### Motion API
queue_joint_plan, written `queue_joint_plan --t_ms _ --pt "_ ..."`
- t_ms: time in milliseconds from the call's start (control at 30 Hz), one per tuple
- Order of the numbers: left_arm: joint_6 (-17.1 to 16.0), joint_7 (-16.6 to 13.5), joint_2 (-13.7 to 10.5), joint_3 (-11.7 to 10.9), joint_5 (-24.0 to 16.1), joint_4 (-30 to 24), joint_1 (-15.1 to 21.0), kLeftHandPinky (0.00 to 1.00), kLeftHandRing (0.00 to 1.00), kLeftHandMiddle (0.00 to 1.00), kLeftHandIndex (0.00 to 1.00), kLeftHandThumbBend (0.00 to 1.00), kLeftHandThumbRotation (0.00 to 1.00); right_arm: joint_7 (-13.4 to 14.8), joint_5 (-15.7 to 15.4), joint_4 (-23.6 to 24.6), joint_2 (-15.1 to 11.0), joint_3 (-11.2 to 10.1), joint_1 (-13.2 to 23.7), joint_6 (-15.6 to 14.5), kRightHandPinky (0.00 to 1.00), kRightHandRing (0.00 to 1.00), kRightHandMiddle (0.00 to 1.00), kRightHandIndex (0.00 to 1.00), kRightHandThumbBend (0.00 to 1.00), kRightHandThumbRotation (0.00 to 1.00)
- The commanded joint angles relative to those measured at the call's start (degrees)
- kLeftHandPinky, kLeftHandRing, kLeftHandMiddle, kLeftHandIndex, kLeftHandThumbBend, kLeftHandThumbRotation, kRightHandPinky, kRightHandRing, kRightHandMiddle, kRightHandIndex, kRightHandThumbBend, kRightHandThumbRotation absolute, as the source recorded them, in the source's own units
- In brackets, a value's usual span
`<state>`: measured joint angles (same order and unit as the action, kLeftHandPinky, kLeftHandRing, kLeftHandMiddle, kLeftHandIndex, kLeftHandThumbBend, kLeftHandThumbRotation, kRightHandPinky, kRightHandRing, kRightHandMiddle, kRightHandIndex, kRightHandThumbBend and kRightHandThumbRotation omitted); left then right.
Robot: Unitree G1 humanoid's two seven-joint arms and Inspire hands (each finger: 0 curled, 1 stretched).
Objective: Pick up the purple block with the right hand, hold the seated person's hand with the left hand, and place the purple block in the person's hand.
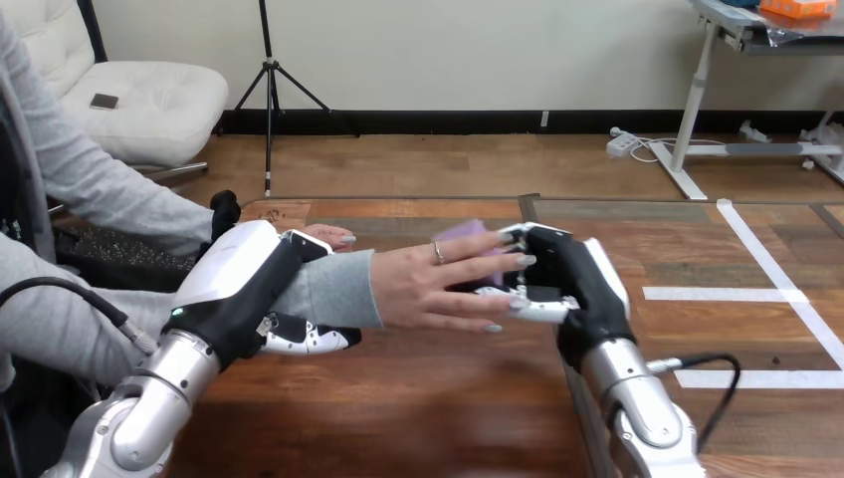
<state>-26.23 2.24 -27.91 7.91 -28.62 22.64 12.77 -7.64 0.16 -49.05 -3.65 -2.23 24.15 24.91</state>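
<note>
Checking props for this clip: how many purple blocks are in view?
1. The purple block sits between the person's hand and the right hand, whose fingers curl round it. The person's hand covers part of it, so another small one could be hidden.

Over the table (418, 398): left hand (239, 284) at view left, closed, with the person's forearm (333, 289) crossing it; the person's hand (428, 284) reaches right across centre; block (466, 237) behind its fingers, in the grasp of the right hand (567, 279) just to the right.
</note>
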Motion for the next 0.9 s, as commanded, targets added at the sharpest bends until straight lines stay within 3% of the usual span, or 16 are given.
queue_joint_plan --t_ms 0,533,867 --pt "-3.3 -2.4 2.6 0.2 1.4 -2.1 6.7 0.17 0.22 0.28 0.32 0.60 0.00 -1.3 1.3 4.7 1.0 0.2 1.2 -0.2 0.35 0.38 0.42 0.42 0.89 0.00" --pt "-2.6 -2.3 2.8 0.4 1.5 -2.6 7.5 0.18 0.23 0.29 0.31 0.60 0.00 -2.3 0.5 8.4 1.9 1.2 -0.3 -0.5 0.36 0.39 0.41 0.42 0.91 0.00" --pt "-2.2 -2.1 3.1 0.4 1.6 -2.8 7.7 0.18 0.22 0.29 0.32 0.60 0.00 -4.2 1.6 11.8 2.7 1.7 -1.6 -1.8 0.35 0.38 0.41 0.42 0.91 0.00"
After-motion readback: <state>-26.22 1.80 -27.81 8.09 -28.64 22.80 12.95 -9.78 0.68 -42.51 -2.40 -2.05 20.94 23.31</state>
